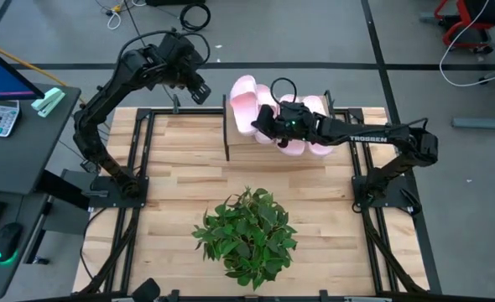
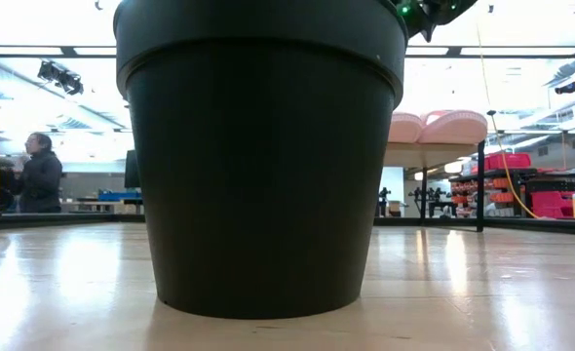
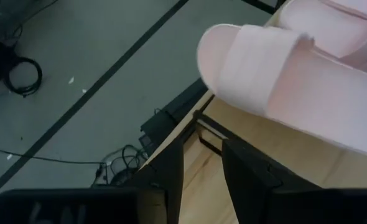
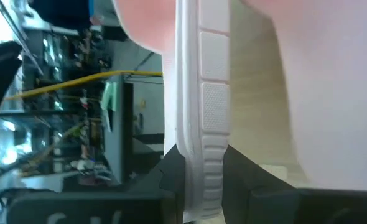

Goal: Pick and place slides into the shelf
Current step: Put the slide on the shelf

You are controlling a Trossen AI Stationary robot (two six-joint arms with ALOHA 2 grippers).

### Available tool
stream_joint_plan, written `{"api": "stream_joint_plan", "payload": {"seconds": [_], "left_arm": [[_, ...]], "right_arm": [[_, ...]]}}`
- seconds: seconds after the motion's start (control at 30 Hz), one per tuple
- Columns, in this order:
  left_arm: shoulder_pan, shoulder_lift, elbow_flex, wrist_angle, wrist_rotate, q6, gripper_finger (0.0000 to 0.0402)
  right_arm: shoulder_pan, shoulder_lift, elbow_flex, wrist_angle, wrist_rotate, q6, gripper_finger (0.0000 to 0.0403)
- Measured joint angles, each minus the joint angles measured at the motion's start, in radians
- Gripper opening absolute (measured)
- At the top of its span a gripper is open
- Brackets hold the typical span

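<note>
The shelf (image 1: 239, 144) stands at the far edge of the counter (image 1: 180, 168), and the pale pink slides (image 1: 246, 102) lie together on its plank top. The right hand (image 1: 274, 126) is over the shelf, among the slides, and it is closed on the edge of one slide (image 4: 202, 124): in the right wrist view the ribbed white rim of the sole sits between the two dark fingers (image 4: 174, 180). On the right arm (image 1: 382, 138) the white word "TROSSEN" can be read. The left hand (image 1: 199, 91) hangs just beside the left end of the shelf, past the counter edge; its fingers (image 3: 171, 174) stand a little apart with nothing between them, and the nearest slide (image 3: 277, 81) is in front of them, not touched. A leafy plant (image 1: 247, 231) in a black pot (image 2: 258, 156) stands on the counter, in front of the shelf. In the low view two slides (image 2: 441, 125) show on the shelf top, behind the pot.
</note>
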Motion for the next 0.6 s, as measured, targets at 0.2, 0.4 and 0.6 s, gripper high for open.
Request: {"api": "stream_joint_plan", "payload": {"seconds": [0.2,0.4,0.6], "left_arm": [[-0.040,0.000,0.000,0.056,0.004,0.039,0.0111],[-0.053,0.000,0.001,0.080,0.003,0.052,0.0106],[-0.053,0.000,0.001,0.081,0.003,0.079,0.0105]], "right_arm": [[0.028,0.030,0.000,0.082,0.052,0.073,0.0068],[0.029,0.094,0.000,0.205,0.053,0.144,0.0068],[0.030,0.135,0.004,0.250,0.052,0.174,0.0068]]}}
